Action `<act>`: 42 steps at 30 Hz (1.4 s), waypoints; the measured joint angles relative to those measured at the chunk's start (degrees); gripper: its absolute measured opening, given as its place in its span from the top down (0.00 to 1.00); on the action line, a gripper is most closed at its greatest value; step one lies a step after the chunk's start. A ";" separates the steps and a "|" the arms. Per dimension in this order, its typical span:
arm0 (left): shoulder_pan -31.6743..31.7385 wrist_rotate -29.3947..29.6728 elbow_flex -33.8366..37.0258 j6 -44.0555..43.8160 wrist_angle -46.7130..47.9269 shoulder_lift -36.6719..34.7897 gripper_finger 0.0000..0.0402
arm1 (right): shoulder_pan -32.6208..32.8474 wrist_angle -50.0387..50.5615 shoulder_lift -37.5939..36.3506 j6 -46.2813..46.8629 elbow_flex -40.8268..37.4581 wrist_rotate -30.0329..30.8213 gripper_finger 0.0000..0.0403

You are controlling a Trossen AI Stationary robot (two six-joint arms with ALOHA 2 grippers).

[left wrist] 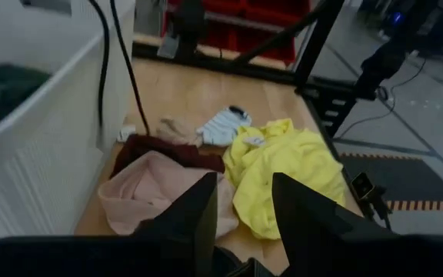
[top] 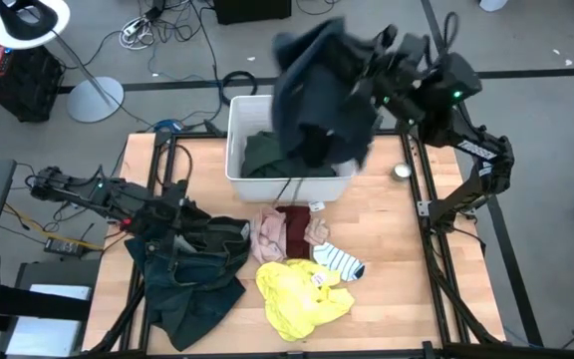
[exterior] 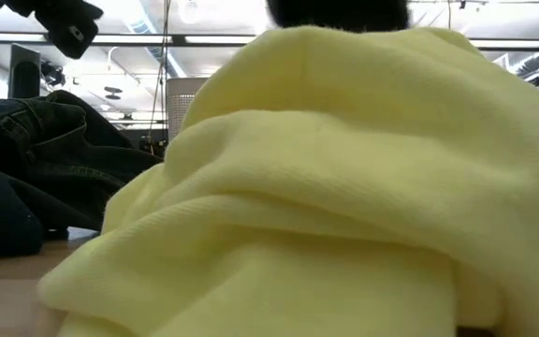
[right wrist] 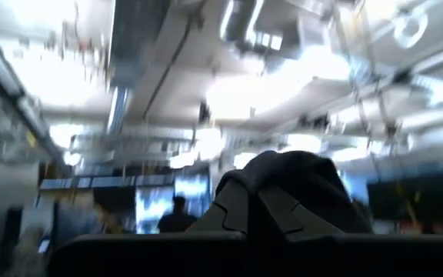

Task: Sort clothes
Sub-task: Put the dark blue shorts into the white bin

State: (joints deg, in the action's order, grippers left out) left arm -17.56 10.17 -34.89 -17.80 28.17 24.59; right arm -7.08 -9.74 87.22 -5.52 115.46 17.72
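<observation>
My right gripper [top: 372,70] is raised high over the white bin [top: 235,150] and shut on a large dark navy garment [top: 317,95]. A dark green garment [top: 267,155] lies in the bin. My left gripper [top: 179,212] is open and hovers over a dark garment pile [top: 192,269] at the table's left; its fingers [left wrist: 198,219] show in the left wrist view. On the table lie a pale pink piece [top: 265,234], a maroon piece [top: 294,227], a striped piece [top: 339,261] and a yellow garment [top: 302,294]. My right gripper pinches a bunched fold of the navy garment [right wrist: 283,181] between its two fingers, which point upward toward the ceiling. The cloth drapes over the fingertips. The rest hangs loose below the gripper, clear of the table and above the bin [top: 312,120].
The bin stands at the table's far middle. A small round object [top: 402,172] lies to the bin's right. Bare wood shows on the table's right half [top: 397,259]. In the low view the yellow garment [exterior: 344,187] fills most of the picture.
</observation>
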 joint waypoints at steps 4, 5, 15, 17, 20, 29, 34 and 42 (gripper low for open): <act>0.00 0.02 0.00 0.78 0.01 -2.72 0.67 | -3.54 -6.83 -0.02 -0.19 0.00 -1.69 1.00; 0.00 0.02 0.00 0.85 -0.01 -3.17 0.67 | -4.42 -8.35 -0.02 -0.19 0.00 -2.18 1.00; 0.00 0.02 0.00 1.09 0.73 -4.06 0.67 | -13.32 -24.51 0.70 2.28 0.00 -8.57 1.00; 0.00 0.02 0.00 1.10 0.95 -4.06 0.67 | -14.85 -25.51 0.76 4.31 0.00 -9.04 1.00; 0.00 0.02 0.00 1.17 1.05 -4.06 0.67 | -16.85 -26.18 1.16 6.56 0.00 -10.70 1.00; 0.00 0.38 0.00 2.80 1.19 -4.08 0.67 | -18.53 -26.25 7.63 17.23 0.00 -16.52 1.00; 0.00 0.37 0.00 2.81 1.61 -4.08 0.67 | -18.34 -26.13 13.20 24.17 -0.02 -17.99 1.00; 0.00 -0.54 0.00 2.80 1.65 -4.08 0.67 | -18.13 -16.32 15.96 32.94 -0.07 -26.66 1.00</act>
State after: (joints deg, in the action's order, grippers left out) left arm -17.56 9.64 -34.89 -15.01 29.83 20.51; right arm -25.21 -26.06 103.18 27.42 115.39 -8.94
